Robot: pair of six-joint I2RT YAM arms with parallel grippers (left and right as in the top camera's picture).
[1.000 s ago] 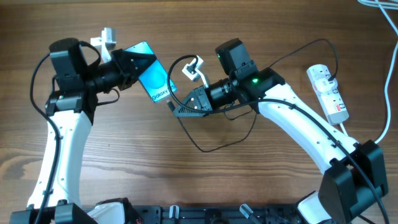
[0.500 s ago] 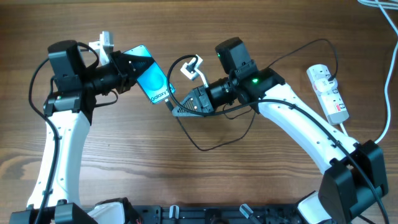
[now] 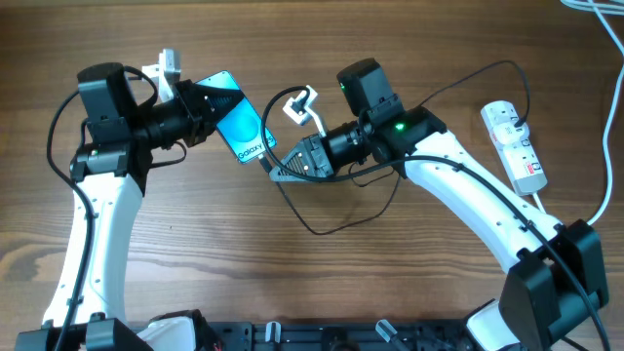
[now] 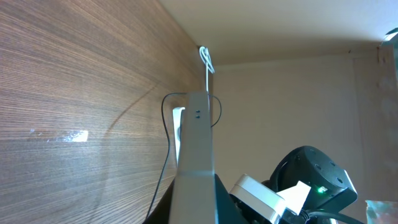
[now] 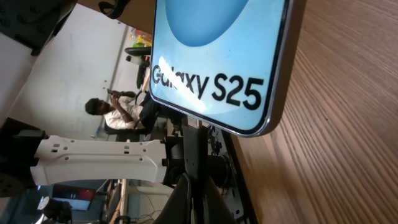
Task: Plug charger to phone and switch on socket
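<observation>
Since one second ago very little has moved. The left gripper (image 3: 207, 100) with the phone (image 3: 240, 124) has shifted a small bit toward its own side, and the right gripper (image 3: 280, 170) has stayed in place. Over the last half second both look at rest.

The left fingers are closed on the upper end of the phone and hold it tilted above the table (image 3: 195, 273). Its screen faces up and its lower short edge points toward the right fingertips. The right fingers are pressed together on the end of the charger (image 3: 336, 227). Its connector tip sticks out ahead of them, just beside that lower edge. In the right wrist view the phone (image 5: 217, 56) fills the space directly ahead of the fingers (image 5: 186, 193). Whether the tip already touches the port I cannot tell.

I judge that the step in hand is the plugging in, at the final alignment. The next move calls for a short straight push with the tip in line with the port, while the left fingers hold firm against it.

The socket (image 3: 514, 146) lies well behind the right fingers, beyond the right arm (image 3: 458, 185). The charger's plug end seems to sit in it, and the switch is not yet pressed. Slack cable loops below the right fingers and could pull the tip sideways. To reach the switch, one gripper must first let go.
</observation>
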